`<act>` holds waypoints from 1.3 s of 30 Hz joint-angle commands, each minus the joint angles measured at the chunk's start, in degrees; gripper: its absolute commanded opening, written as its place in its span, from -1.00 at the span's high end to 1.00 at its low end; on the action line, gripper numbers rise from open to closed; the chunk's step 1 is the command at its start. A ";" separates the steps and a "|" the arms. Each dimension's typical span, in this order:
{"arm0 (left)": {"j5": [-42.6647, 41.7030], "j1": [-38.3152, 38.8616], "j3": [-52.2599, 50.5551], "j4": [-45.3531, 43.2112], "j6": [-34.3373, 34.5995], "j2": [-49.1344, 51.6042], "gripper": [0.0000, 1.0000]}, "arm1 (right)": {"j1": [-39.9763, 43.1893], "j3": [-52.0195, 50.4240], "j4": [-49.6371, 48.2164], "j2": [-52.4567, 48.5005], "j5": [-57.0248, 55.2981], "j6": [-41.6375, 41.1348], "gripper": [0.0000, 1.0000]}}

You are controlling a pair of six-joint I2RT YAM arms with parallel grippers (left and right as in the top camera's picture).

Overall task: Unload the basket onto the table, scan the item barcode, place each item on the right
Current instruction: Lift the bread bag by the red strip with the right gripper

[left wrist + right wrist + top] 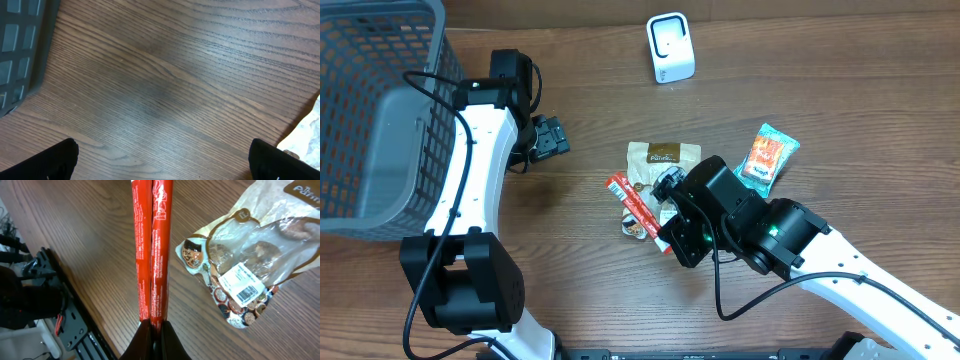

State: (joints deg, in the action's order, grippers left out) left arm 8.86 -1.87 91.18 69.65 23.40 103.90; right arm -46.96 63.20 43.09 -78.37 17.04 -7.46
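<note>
Red stick pack (156, 255) pinched at one end by R gripper (156, 328), jaws pressed tight on it; pack is mid-table, next to brown snack bag (250, 255). End grip prob. leaves its faces free for the white scanner (670, 47), well apart. L gripper (552, 137) spread wide, holding nothing, near basket (380, 110).

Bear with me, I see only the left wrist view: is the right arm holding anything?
Observer: Yes, its fingers are shut on a long flat red plastic packet.
Operator: Where is the scanner?
Observer: The white boxy scanner stands on the far side of the table, beyond that packet.
Operator: Any barcode showing?
Observer: A white barcode sticker faces up on the clear plastic snack bag beside the packet.
</note>
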 commanded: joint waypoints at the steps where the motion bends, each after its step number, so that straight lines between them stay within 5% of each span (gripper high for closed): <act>1: 0.55 0.02 0.81 0.00 -1.14 0.24 -1.00 | -0.17 0.39 -0.09 1.27 -2.34 0.52 0.93; 39: 0.55 0.02 0.81 0.00 -1.14 0.24 -0.99 | -0.17 0.39 -3.23 -4.68 -8.02 4.61 0.93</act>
State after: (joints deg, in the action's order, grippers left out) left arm 8.86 -1.87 91.18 69.65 23.40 103.90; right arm -46.96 63.20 41.10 -83.11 13.21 -3.18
